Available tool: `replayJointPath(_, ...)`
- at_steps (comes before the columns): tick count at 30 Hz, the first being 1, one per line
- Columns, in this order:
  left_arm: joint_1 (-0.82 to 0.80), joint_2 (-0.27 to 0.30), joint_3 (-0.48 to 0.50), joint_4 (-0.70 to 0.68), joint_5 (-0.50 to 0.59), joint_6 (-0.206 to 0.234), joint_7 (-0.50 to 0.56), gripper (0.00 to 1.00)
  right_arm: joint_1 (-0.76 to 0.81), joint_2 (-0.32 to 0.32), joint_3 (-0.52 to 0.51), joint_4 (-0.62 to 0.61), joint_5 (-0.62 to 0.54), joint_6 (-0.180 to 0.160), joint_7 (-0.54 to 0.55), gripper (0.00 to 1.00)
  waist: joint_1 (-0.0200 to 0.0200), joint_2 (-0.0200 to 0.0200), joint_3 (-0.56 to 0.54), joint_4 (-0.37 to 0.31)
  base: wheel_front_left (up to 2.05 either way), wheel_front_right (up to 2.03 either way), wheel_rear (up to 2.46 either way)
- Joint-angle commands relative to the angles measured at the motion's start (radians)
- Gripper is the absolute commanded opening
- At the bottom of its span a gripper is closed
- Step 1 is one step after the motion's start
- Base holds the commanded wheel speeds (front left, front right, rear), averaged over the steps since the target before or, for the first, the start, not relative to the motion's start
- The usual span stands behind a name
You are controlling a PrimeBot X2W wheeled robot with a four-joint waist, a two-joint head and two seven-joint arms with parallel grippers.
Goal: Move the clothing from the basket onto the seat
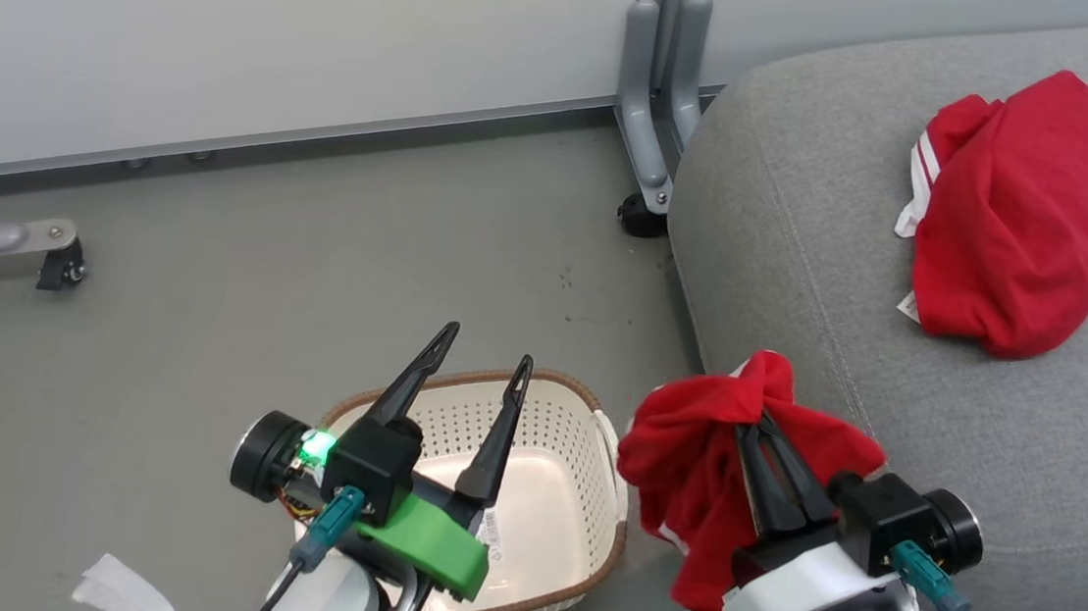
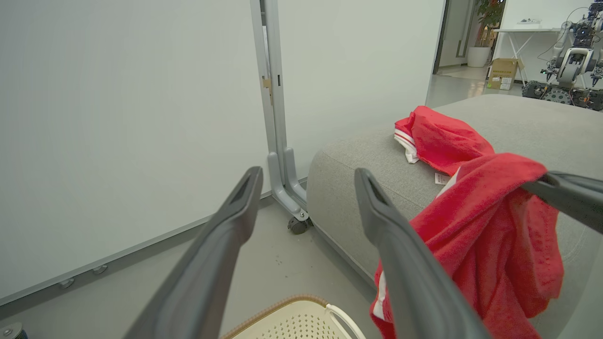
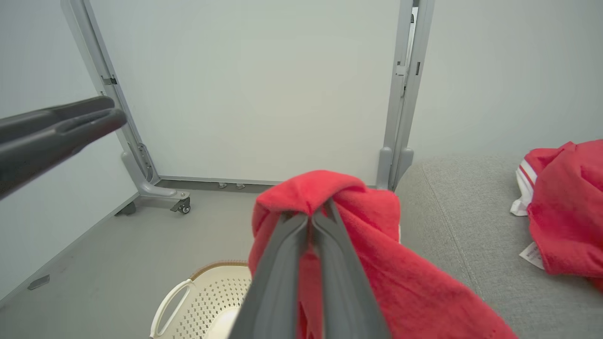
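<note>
Closest in, the right gripper [image 1: 761, 431] has its two dark fingers pressed together on a fold of a red garment [image 1: 687, 466]. The cloth hangs in a bunch between the basket [image 1: 583, 417] and the front edge of the seat [image 1: 807, 220] — clear of the basket, not yet over the cushion top. The left gripper [image 1: 487, 345] hovers above the basket with its fingers spread wide and nothing between them. A second red garment [image 1: 1024, 220] lies heaped on the seat, well apart from the held one. What shows of the basket's inside is bare. By my reading this is the carry of the last piece: lifted out, not yet delivered. The next move calls for swinging the right arm over the cushion, high enough that the dangling tail clears the rounded edge — then parting the fingers so the cloth settles on the seat rather than sliding off.
</note>
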Motion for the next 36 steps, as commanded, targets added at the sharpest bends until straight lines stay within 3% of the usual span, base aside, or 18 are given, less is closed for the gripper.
replayJointPath(1, 0.018, 0.011, 0.008, -0.009, 0.016, -0.004, 0.000, 1.00, 0.013, -0.003, -0.009, -0.019, -0.003, -0.001, -0.003, 0.00, 0.0000, 0.0000, 0.017, -0.036, 0.00, 0.00, 0.00)
replayJointPath(13, 0.076, 0.015, 0.051, -0.050, 0.108, -0.036, 0.000, 1.00, 0.055, -0.002, -0.035, -0.140, 0.029, -0.001, -0.003, 0.00, 0.0000, 0.0000, 0.087, -0.212, 0.00, 0.00, 0.00)
replayJointPath(21, 0.045, 0.014, 0.067, -0.038, 0.127, -0.067, 0.000, 1.00, 0.062, -0.002, -0.054, -0.185, 0.044, -0.001, -0.003, 0.00, 0.0000, 0.0000, 0.154, -0.284, 0.00, 0.00, 0.00)
replayJointPath(29, -0.030, 0.009, 0.047, -0.049, 0.153, -0.105, 0.000, 1.00, -0.042, -0.002, -0.127, -0.243, 0.093, -0.001, -0.003, 0.00, 0.0000, 0.0000, 0.296, -0.264, 0.00, 0.00, 0.00)
replayJointPath(36, -0.136, 0.023, -0.015, -0.087, 0.147, -0.146, 0.000, 1.00, -0.334, -0.012, -0.295, -0.253, 0.130, -0.001, -0.003, 0.00, 0.0000, 0.0000, 0.475, -0.172, 0.00, 0.00, 0.00)
